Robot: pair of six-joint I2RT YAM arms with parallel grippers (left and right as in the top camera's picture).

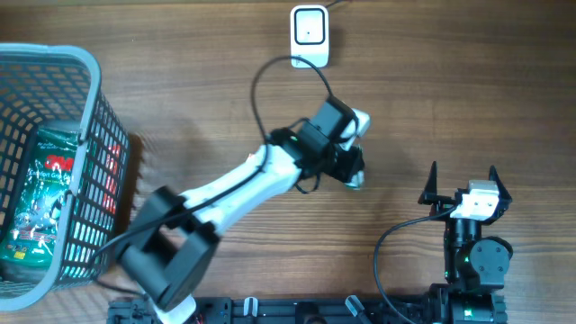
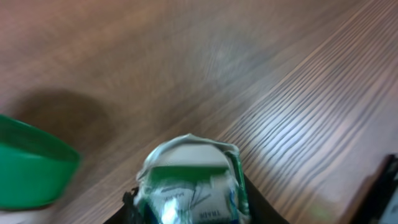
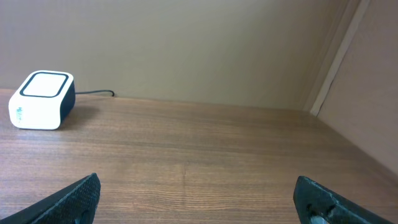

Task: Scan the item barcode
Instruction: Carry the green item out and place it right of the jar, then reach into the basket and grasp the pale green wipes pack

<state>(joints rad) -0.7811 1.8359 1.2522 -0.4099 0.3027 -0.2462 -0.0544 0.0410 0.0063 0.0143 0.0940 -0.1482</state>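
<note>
The left gripper (image 1: 351,166) is out over the middle of the table (image 1: 180,81), at the end of its white arm (image 1: 243,184), which reaches diagonally up from the near-left corner. Its dark fingers (image 2: 254,208) are clamped on a small crumpled packet (image 2: 189,177), white with a green band and some print, one finger on each side. From the wrist camera the packet points out past the fingertips, over bare wood grain. That view is blurred, so the print on the packet cannot be read, and a bright green shape (image 2: 31,165) at its left edge could be almost anything.

Beyond the gripper, at the far edge of the table, sits the white scanner (image 1: 309,34), well apart from the packet. Its black cable (image 1: 270,81) runs off toward the wall.

Off to the right, near the front edge, the right gripper (image 1: 462,184) is parked well above the table. Its jaws are spread wide with nothing between them, and both black fingertips (image 3: 78,196) show at the bottom corners of its own camera view.

At the far left stands a grey mesh basket (image 1: 54,52) with a green bag (image 1: 40,193) lying inside.
</note>
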